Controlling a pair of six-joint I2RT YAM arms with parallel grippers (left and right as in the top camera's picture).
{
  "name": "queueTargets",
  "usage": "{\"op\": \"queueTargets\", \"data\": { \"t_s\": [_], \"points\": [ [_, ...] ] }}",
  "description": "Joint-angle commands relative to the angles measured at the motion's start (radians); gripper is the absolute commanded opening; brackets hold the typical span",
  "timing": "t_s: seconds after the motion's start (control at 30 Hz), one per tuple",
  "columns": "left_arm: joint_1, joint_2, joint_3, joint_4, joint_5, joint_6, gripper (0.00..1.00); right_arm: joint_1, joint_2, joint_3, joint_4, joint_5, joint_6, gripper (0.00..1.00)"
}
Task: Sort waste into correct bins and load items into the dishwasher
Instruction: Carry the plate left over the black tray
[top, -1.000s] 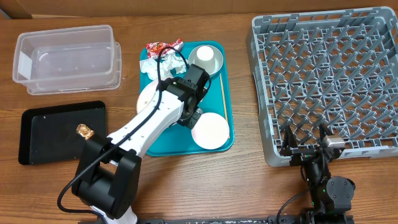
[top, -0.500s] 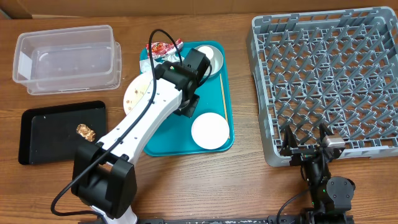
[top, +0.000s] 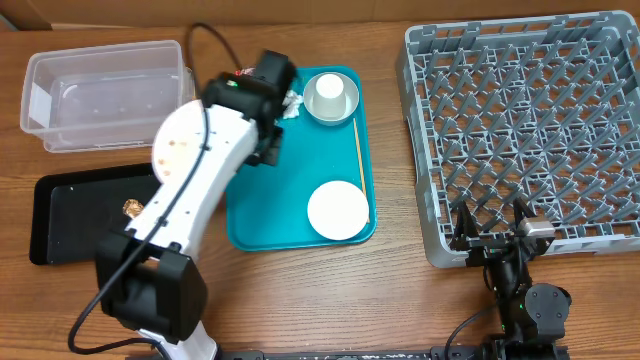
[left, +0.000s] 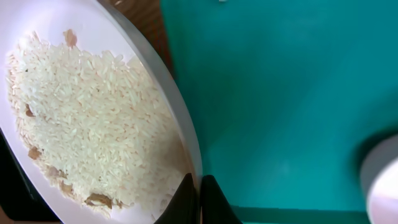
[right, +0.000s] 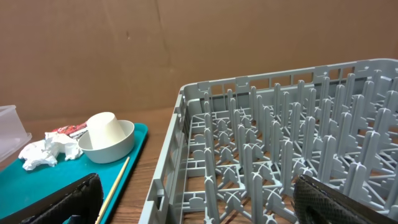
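Note:
My left gripper (top: 266, 150) is shut on the rim of the large white plate (top: 178, 150). It holds the plate above the table at the teal tray's (top: 300, 235) left edge. In the left wrist view the plate (left: 93, 112) carries white rice and brown bits, and the fingertips (left: 199, 200) pinch its edge. A grey bowl (top: 318, 108) with an upturned white cup (top: 331, 92) and a small white dish (top: 338, 211) lie on the tray. The napkin (right: 46, 151) and wrapper (right: 67, 130) sit beside the bowl. My right gripper (top: 492, 228) is open at the grey dish rack's (top: 530, 130) front edge.
A clear tub (top: 105, 95) stands at the back left. In front of it lies a black tray (top: 70, 205) holding a brown snack piece (top: 135, 211). A thin wooden stick (top: 358, 150) lies along the teal tray's right side.
My left arm has lifted the plate off the teal tray and swung it left toward the tub and black tray. The right arm has not moved.

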Motion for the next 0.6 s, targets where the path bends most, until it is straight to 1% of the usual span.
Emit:
{"op": "queueTargets", "data": {
  "t_s": [0.0, 0.33, 0.57],
  "points": [
    [0.084, -0.001, 0.027, -0.002, 0.023, -0.036, 0.04, -0.003, -0.012, -0.01, 0.003, 0.01, -0.003, 1.0],
    [0.262, -0.001, 0.027, -0.003, 0.162, -0.035, 0.04, -0.003, -0.012, -0.01, 0.003, 0.01, -0.003, 1.0],
    [0.351, -0.001, 0.027, -0.008, 0.17, -0.035, 0.04, -0.003, -0.012, -0.01, 0.003, 0.01, -0.003, 1.0]
  ]
}}
